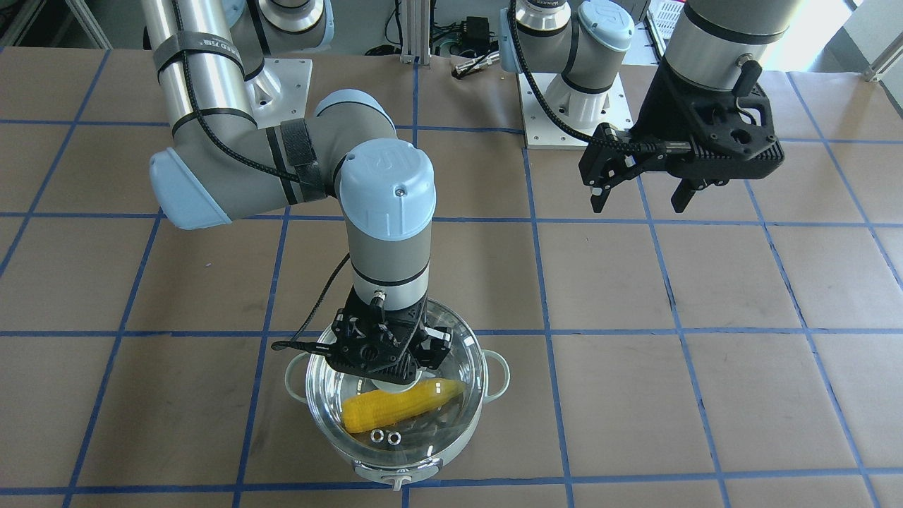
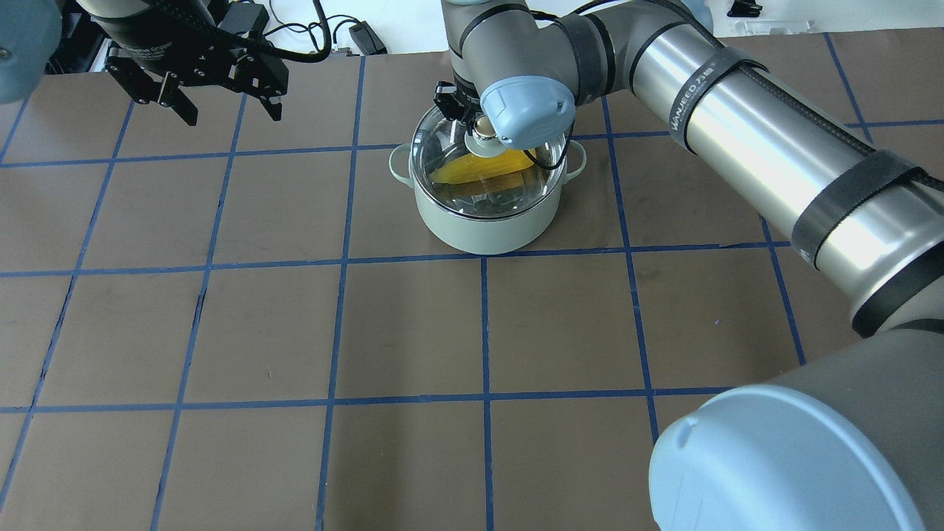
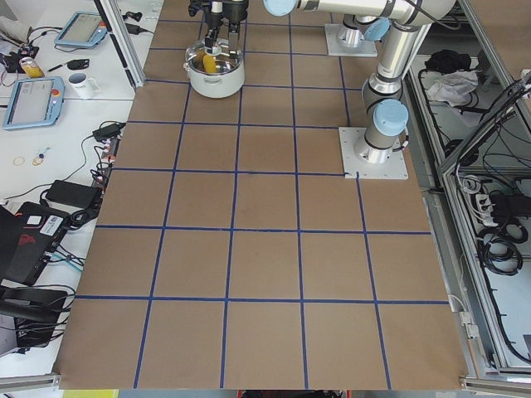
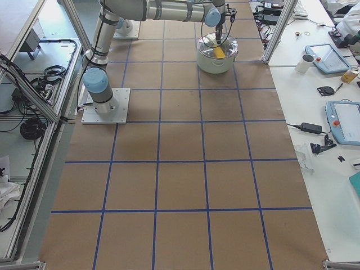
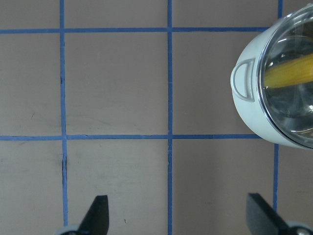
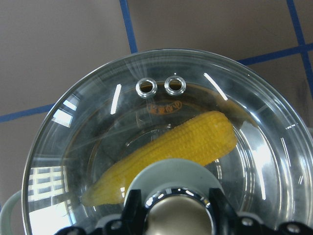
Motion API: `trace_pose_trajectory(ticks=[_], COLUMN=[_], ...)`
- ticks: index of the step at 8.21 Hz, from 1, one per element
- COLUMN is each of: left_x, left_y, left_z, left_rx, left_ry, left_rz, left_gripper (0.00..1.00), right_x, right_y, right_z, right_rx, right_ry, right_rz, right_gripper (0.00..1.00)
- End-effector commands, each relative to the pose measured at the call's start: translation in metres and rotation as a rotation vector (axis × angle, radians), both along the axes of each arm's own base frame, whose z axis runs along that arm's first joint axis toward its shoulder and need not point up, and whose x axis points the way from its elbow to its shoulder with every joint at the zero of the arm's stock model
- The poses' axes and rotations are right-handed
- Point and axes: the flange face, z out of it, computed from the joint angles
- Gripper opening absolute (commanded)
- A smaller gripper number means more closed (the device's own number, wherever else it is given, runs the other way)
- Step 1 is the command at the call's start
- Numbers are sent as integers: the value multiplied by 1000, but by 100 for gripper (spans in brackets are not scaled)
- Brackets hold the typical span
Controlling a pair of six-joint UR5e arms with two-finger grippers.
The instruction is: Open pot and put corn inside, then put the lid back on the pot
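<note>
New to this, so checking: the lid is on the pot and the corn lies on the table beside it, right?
No. The corn lies inside the pot, under the lid; the right wrist view shows it through the glass. The lid is on.

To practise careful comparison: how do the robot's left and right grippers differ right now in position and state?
The left gripper hangs open and empty above the table; the right gripper is shut on the knob of the lid. The left gripper sits well aside from the pot; the right gripper is directly above it, over the corn. Shared: both are black two-finger grippers pointing down.
</note>
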Motion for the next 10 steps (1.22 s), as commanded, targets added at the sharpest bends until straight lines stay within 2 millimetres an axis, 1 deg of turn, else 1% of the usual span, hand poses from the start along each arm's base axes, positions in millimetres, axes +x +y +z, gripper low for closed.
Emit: trace_pose_trajectory(ticks=[1, 6, 10], left_x=[0, 0, 0], left_y=[0, 0, 0], left_z=[0, -1, -1], left_rx=[0, 3, 3], left_ry=[1, -1, -2], left_rz=[0, 0, 0], left_gripper=[100, 100, 100], right_x=[0, -1, 2], right_y=[0, 0, 1], right_z=[4, 4, 5], right_rx=[-6, -9, -9], right_ry=[-1, 13, 0], right_rz=[4, 14, -7], right_gripper=[26, 26, 26])
